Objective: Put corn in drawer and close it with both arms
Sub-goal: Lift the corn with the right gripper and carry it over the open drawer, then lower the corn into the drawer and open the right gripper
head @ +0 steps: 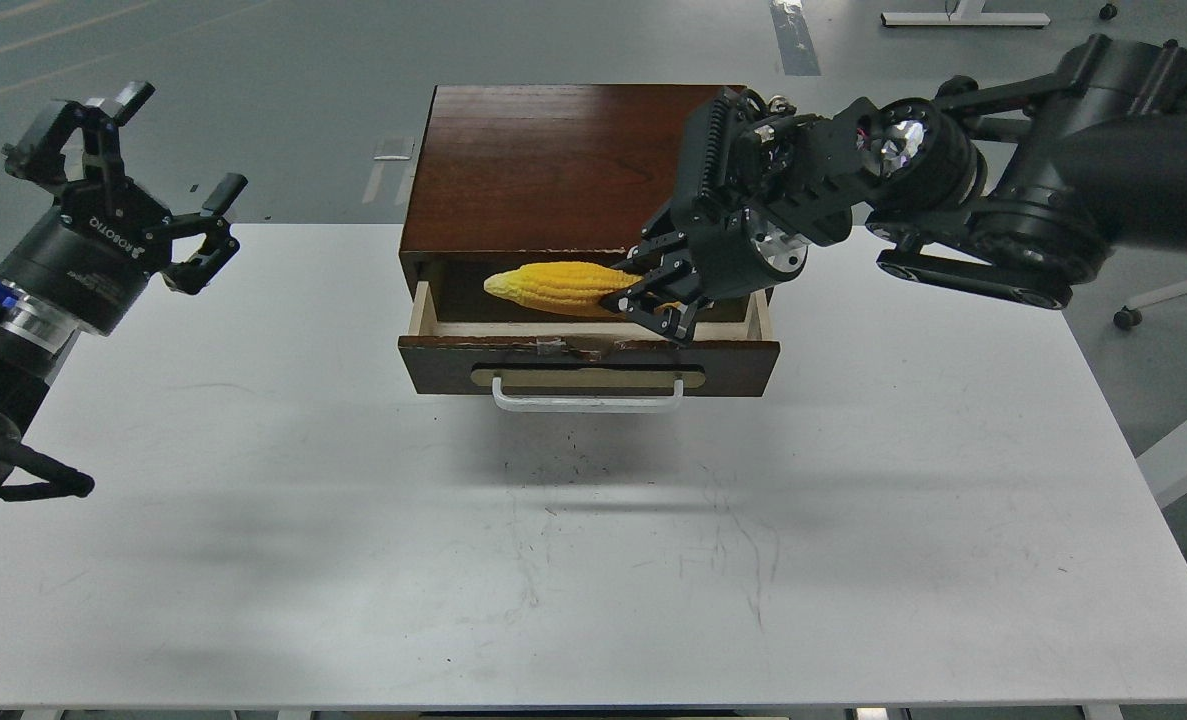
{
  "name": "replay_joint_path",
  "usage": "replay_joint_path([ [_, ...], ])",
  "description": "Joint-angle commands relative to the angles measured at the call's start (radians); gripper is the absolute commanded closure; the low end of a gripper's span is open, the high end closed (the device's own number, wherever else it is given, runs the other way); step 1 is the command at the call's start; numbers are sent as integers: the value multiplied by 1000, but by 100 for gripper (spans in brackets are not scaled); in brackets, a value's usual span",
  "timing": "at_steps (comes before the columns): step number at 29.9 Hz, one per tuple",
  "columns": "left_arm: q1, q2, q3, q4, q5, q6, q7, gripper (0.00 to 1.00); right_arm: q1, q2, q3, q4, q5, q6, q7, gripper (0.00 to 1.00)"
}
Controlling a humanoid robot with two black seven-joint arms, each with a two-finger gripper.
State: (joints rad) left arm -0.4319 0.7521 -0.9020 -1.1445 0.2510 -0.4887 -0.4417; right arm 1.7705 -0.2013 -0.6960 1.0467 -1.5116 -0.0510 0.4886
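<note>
The yellow corn (553,286) lies level, tip pointing left, over the open drawer's pale wood inside. My right gripper (653,296) is opening around the corn's thick right end, fingers hanging over the drawer's right half. The drawer (589,366) is pulled out of the dark brown cabinet (543,170); its front bears a white bar handle (589,400) on a tan plate. My left gripper (158,170) is open and empty, held in the air well left of the cabinet, above the table's left edge.
The cabinet stands at the far middle of a white table (593,540). The right arm's thick links (1033,220) reach in from the upper right above the table's far right corner. Grey floor lies beyond the table.
</note>
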Motion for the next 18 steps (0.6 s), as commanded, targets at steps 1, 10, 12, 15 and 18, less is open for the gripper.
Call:
replay_joint_path([
  [1,1,0,0,0,1,0,0,0,0,0,1,3,2,-1,0,53],
  [10,-1,0,0,0,1,0,0,0,-2,2,3,7,8,-3,0,46],
  [12,-1,0,0,0,1,0,0,0,-2,-1,3,7,8,-3,0,45],
  [15,-1,1,0,0,1,0,0,0,0,-4,3,10,10,-4,0,34],
  [18,-1,1,-1,0,1,0,0,0,3,-7,3,12,11,-4,0,30],
])
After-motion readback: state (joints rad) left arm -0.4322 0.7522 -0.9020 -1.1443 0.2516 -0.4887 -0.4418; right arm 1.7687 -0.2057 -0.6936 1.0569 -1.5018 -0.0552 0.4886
